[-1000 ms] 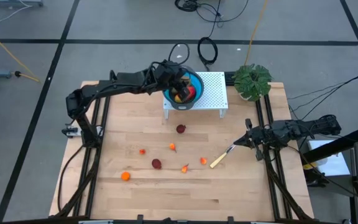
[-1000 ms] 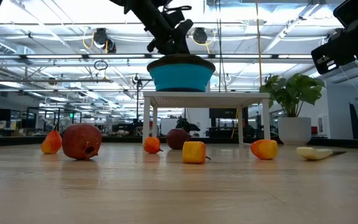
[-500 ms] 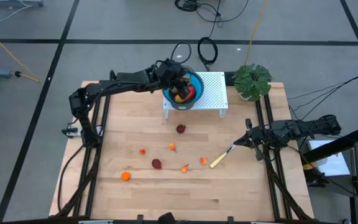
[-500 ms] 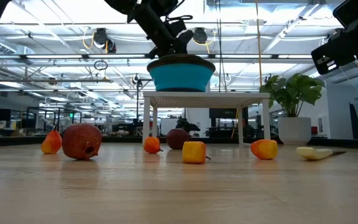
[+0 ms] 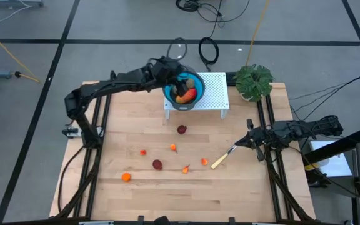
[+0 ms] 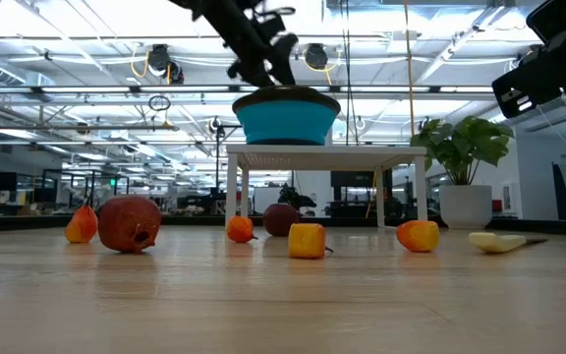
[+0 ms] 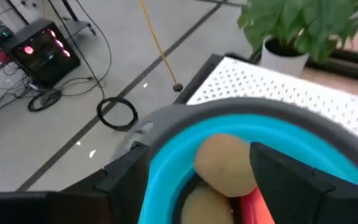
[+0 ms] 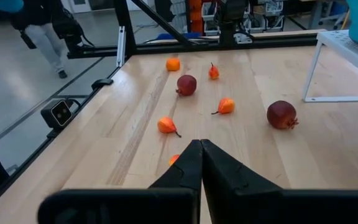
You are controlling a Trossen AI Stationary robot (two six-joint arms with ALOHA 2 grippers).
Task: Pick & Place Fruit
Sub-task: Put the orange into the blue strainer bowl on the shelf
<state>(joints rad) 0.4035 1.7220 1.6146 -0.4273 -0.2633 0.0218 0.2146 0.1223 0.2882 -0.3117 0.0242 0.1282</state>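
Note:
A blue bowl [image 5: 179, 102] stands on a white perforated stand [image 5: 214, 94] at the table's far side. In it lie two brownish-green ovals [image 7: 225, 162] and the long red-orange piece [image 5: 189, 95]. My left gripper [image 5: 169, 70] hovers open over the bowl's far-left rim [image 7: 166, 155], its fingers on either side of the upper oval without touching it. Two dark red balls [image 5: 182, 129] [image 5: 157, 164] and several tiny orange bits [image 5: 174, 148] lie on the table. My right gripper [image 5: 250, 139] waits shut at the right edge.
A yellow-handled knife [image 5: 222, 160] lies on the table just left of my right gripper. A potted green plant [image 5: 254, 81] stands at the far right corner beside the stand. A person's legs [image 8: 42, 31] show beyond the table in the right wrist view.
My left gripper has opened wider and barely moved, staying over the bowl. The fruit in the bowl and on the table has stayed where it was.

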